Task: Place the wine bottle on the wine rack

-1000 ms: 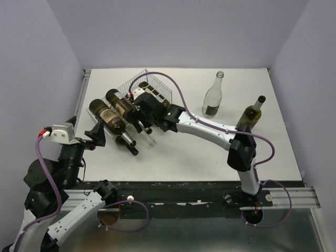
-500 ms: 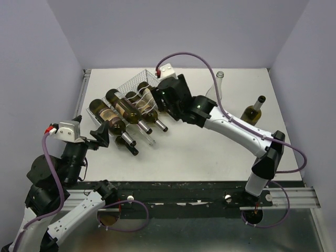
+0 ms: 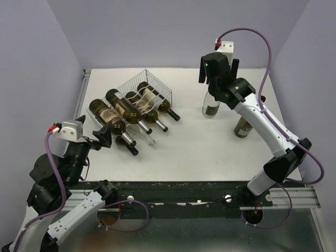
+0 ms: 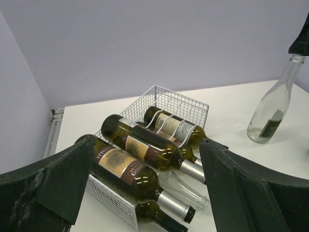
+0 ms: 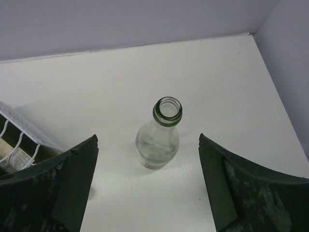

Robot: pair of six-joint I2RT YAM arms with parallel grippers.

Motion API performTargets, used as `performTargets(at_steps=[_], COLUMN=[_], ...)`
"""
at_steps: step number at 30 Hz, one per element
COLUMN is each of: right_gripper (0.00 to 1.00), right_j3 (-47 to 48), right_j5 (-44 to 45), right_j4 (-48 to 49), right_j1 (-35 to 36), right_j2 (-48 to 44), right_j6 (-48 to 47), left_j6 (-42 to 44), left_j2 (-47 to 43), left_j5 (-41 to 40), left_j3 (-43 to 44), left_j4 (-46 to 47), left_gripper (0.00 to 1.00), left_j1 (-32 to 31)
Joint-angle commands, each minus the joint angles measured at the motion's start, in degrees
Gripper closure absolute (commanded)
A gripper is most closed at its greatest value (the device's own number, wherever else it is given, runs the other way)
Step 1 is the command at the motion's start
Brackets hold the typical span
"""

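- White wire rack (image 3: 150,80) sits left of centre on the table (image 3: 210,152). Several racked bottles (image 3: 126,109) lie in its grooves, necks toward the near edge.
- Clear bottle (image 5: 157,143) stands upright on the table, right of the rack and well apart from it. It is not yet racked.
- Right gripper (image 5: 147,142) hovers directly above the clear bottle's mouth. Its fingers are spread wide and grasp nothing, and the neck shows between them in the wrist view.
- Dark bottle (image 3: 242,126) stands upright just right of the clear one, partly hidden by the right arm.
- Left gripper (image 4: 147,144) is near the rack's near-left end, facing it, fingers spread and empty.
- Step in hand, as judged: approach for the pick of the clear bottle.
- Next move calls for:
  - descending until the fingers straddle the neck, then closing;
  - lifting clear of the dark bottle;
  - tipping the bottle flat and carrying it left to a groove.
- A free groove seems to lie at the rack's right end, but I cannot tell for certain.
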Motion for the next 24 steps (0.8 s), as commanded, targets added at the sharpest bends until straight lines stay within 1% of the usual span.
performTargets(at_steps=[1, 6, 9, 11, 15, 20, 23, 24], right_gripper=[0.09, 0.12, 0.14, 0.16, 0.20, 0.33, 0.48, 0.57], right_j3=[-1.2, -1.8, -3.0, -3.0, -1.1, -1.4, -1.1, -0.9], right_j5=[-5.5, -11.1, -13.0, -13.8, -13.6, -14.3, -13.9, -14.1], right_j4=[-4.9, -5.2, -2.6, -0.7, -0.4, 1.8, 1.3, 1.0], right_j1=[-3.7, -9.0, -11.3, -11.6, -12.6, -13.0, -13.1, -13.1], right_j2=[-0.1, 1.9, 3.1, 4.0, 7.5, 10.0, 10.6, 10.5], right_j6=[7.1, 9.2, 8.7, 7.5, 7.2, 6.1, 5.4, 5.3], left_j6=[-2.5, -3.8, -4.6, -4.8, -5.3, -5.5, -5.4, -5.4], left_j2=[0.9, 1.5, 1.4, 1.3, 1.5, 2.1, 2.8, 2.9], left_j5=[2.9, 4.4, 4.9, 5.2, 6.1, 7.2, 8.1, 8.3], left_j3=[0.6, 1.3, 1.1, 0.7, 0.5, 0.0, 0.0, -0.1], left_j4=[0.1, -1.7, -1.9, -1.6, -1.4, -1.7, -1.7, -1.5], left_gripper=[0.01, 0.01, 0.01, 0.01, 0.01, 0.01, 0.01, 0.01], left_j1=[0.0, 0.0, 0.0, 0.0, 0.0, 0.0, 0.0, 0.0])
